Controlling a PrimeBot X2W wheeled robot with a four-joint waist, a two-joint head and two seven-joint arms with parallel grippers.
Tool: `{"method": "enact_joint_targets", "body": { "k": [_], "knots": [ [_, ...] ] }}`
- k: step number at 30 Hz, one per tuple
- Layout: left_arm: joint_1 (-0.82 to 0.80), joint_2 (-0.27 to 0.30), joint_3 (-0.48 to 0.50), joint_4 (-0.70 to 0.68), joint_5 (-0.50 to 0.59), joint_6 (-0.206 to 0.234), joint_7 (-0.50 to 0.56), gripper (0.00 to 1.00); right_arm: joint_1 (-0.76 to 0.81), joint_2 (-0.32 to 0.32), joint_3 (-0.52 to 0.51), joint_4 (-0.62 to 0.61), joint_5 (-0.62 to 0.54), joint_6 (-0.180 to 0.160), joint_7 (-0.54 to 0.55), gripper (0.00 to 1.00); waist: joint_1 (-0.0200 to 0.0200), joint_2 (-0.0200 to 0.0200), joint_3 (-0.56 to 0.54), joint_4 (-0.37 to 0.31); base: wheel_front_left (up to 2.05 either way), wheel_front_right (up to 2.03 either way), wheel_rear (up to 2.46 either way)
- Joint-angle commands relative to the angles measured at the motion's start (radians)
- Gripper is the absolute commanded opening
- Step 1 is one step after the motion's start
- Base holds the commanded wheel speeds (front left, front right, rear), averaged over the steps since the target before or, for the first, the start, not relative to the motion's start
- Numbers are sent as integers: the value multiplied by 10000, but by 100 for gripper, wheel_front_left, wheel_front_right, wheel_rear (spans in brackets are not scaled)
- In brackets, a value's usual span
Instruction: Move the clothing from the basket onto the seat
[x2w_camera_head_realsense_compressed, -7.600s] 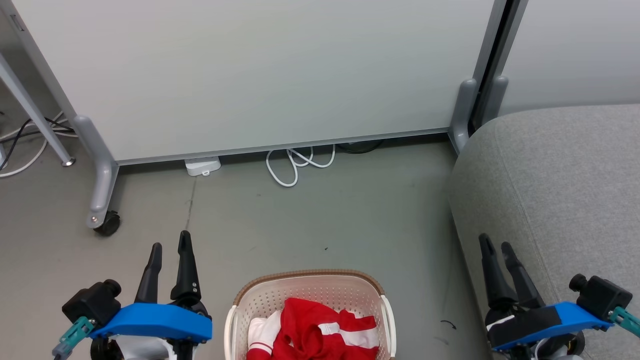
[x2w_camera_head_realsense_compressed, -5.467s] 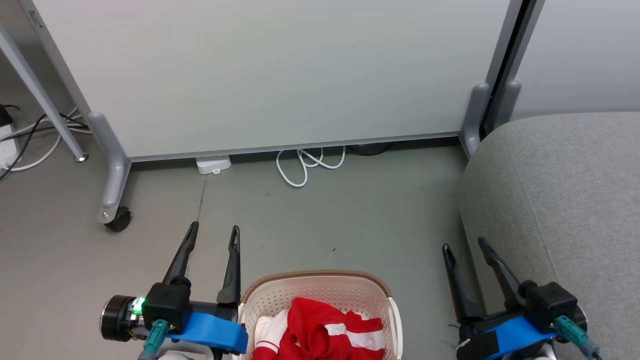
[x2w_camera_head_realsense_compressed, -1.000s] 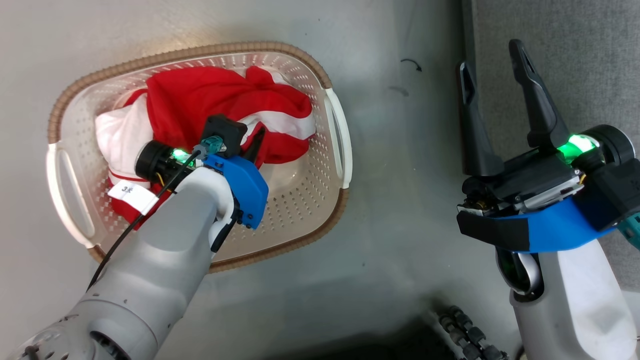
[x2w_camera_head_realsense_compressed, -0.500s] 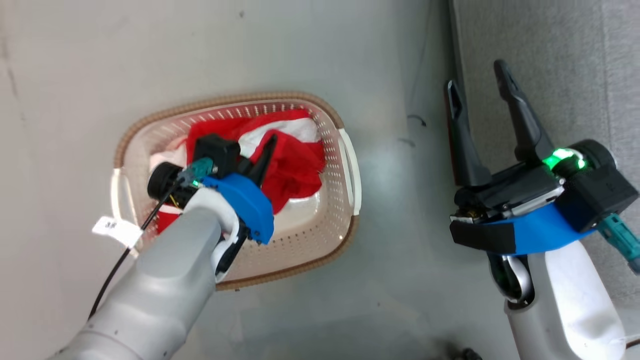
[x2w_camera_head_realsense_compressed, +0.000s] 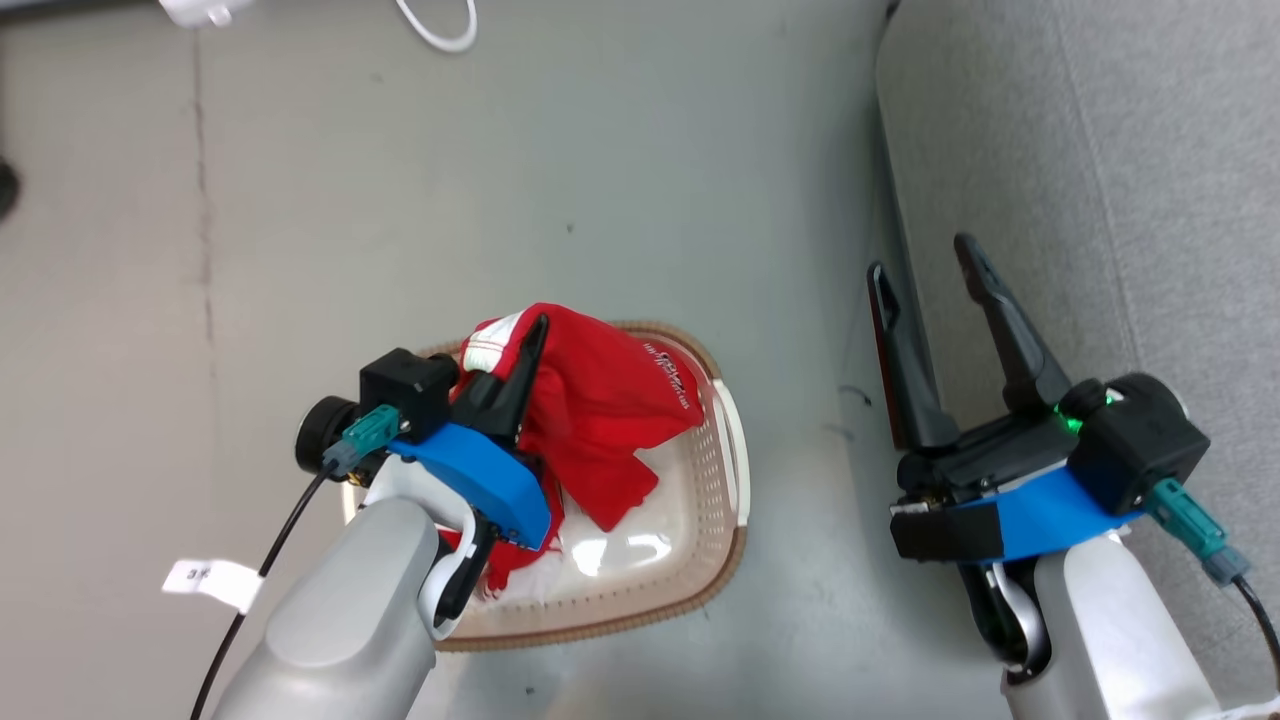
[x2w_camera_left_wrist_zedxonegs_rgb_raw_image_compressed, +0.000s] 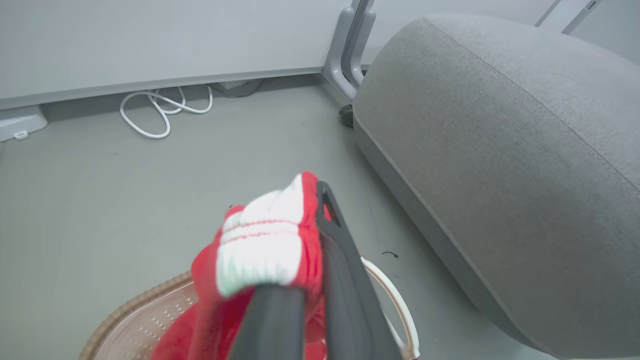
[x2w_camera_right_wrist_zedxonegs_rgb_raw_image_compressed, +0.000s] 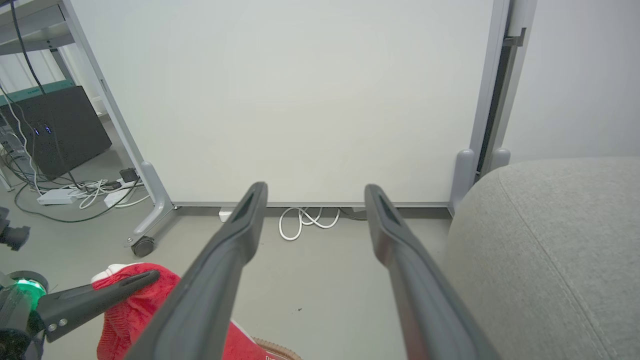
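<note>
My left gripper (x2w_camera_head_realsense_compressed: 527, 335) is shut on a white cuff of the red clothing (x2w_camera_head_realsense_compressed: 600, 410), held up above the cream basket (x2w_camera_head_realsense_compressed: 738, 480). The fabric hangs from the fingers down into the basket, and its lower end is hidden behind my forearm. In the left wrist view the clothing (x2w_camera_left_wrist_zedxonegs_rgb_raw_image_compressed: 260, 245) bunches between the fingers of the left gripper (x2w_camera_left_wrist_zedxonegs_rgb_raw_image_compressed: 312, 200), with the grey seat (x2w_camera_left_wrist_zedxonegs_rgb_raw_image_compressed: 500, 150) to the right. My right gripper (x2w_camera_head_realsense_compressed: 922, 262) stands open and empty beside the seat (x2w_camera_head_realsense_compressed: 1100, 150). From the right wrist, the right gripper (x2w_camera_right_wrist_zedxonegs_rgb_raw_image_compressed: 315, 190) is open, with the clothing (x2w_camera_right_wrist_zedxonegs_rgb_raw_image_compressed: 130, 305) at lower left.
A white partition panel (x2w_camera_right_wrist_zedxonegs_rgb_raw_image_compressed: 300, 100) on castor feet (x2w_camera_right_wrist_zedxonegs_rgb_raw_image_compressed: 142, 246) stands ahead. A looped white cable (x2w_camera_left_wrist_zedxonegs_rgb_raw_image_compressed: 160, 107) and a white box (x2w_camera_left_wrist_zedxonegs_rgb_raw_image_compressed: 17, 122) lie at its base. A black case (x2w_camera_right_wrist_zedxonegs_rgb_raw_image_compressed: 55, 125) and more cables sit far left. Bare grey floor (x2w_camera_head_realsense_compressed: 550, 180) lies between basket and panel.
The left gripper has risen out of the basket with the clothing in it. The head camera has swung up, so basket and seat sit lower. The right gripper stays open.
</note>
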Motion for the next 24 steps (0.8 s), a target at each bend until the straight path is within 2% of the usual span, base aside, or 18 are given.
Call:
{"method": "enact_joint_targets", "body": {
  "k": [1, 10, 16, 24],
  "knots": [
    [230, -20, 233, -219, 146, -9, -46, 0, 211, -39, 1, 63, 76, 5, -31, 100, 2, 0, -781, 219, 0, 0, 0],
    [1188, -30, 1417, -1700, 887, -9, -39, 0, 1053, -39, 34, 381, 288, 5, -31, 100, 2, 0, -2492, 364, 0, 0, 0],
    [1090, 91, 1494, -2477, 1407, -9, -38, 0, 1460, -39, 48, 488, 390, 5, -31, 100, 2, 0, -3157, 408, 0, 0, 0],
    [522, 59, 1545, -3327, 1446, -9, -38, 0, 1780, -39, 60, 555, 541, 5, -31, 100, 2, 0, -3761, 363, 0, 0, 0]
  ]
}}
